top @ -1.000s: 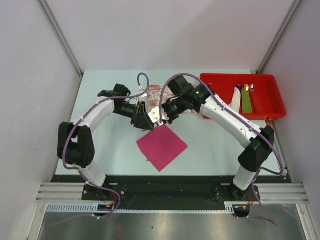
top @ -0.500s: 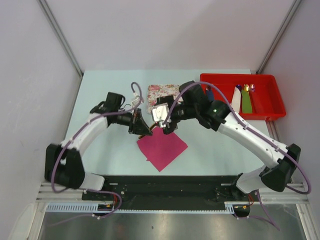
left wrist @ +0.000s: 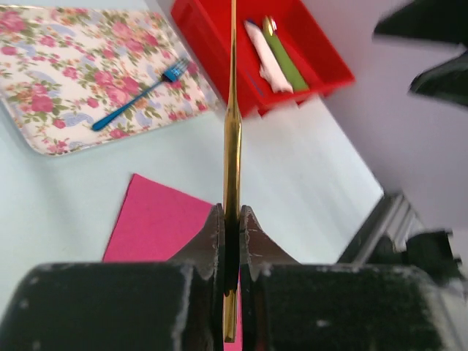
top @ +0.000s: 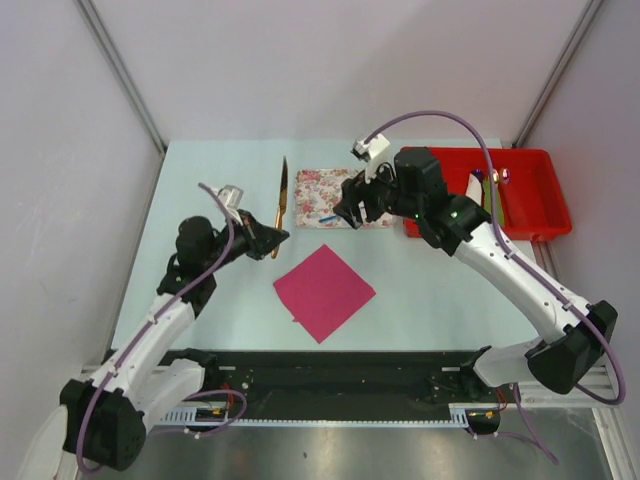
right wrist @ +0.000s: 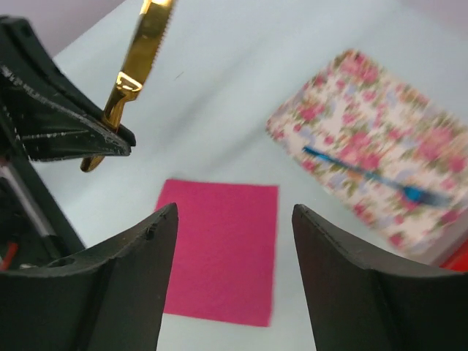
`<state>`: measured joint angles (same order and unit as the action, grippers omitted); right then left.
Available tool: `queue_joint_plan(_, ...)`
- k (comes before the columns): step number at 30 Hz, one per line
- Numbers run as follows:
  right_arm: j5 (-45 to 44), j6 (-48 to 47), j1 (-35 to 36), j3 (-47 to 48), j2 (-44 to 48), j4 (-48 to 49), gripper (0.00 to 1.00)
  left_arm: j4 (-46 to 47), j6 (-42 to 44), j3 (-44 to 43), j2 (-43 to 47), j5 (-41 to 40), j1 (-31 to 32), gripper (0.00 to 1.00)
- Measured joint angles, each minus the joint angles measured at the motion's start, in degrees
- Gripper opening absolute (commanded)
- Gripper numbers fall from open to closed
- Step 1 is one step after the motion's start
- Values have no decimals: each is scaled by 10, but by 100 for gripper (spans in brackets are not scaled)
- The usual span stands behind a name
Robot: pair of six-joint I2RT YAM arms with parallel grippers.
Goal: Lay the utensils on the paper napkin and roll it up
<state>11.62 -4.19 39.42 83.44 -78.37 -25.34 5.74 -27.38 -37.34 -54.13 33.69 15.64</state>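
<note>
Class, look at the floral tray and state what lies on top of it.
Only a blue fork lies on the floral tray. From above, the right gripper covers its right end.

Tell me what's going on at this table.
The left gripper is shut on the gold knife, holding it out just left of the floral tray. The right gripper hangs open and empty near the tray, where the blue fork lies. The pink napkin lies flat on the table with nothing on it, so neither utensil has been placed yet.
</note>
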Motion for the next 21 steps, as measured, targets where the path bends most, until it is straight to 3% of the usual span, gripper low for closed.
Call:
queue_joint_plan(4,-4,129,-3,-83,13,59,71,81,-59,86,54,-97,31,0)
queue_joint_plan(9,-18,275,17,-115,10,121,76,123,-99,105,53,-143,48,0)
queue_joint_plan(15,-22,387,46,-102,-38,171,67,145,-130,107,41,-167,55,1)
queue_joint_plan(21,-30,422,68,-74,-109,175,59,145,-148,107,32,-170,69,0)
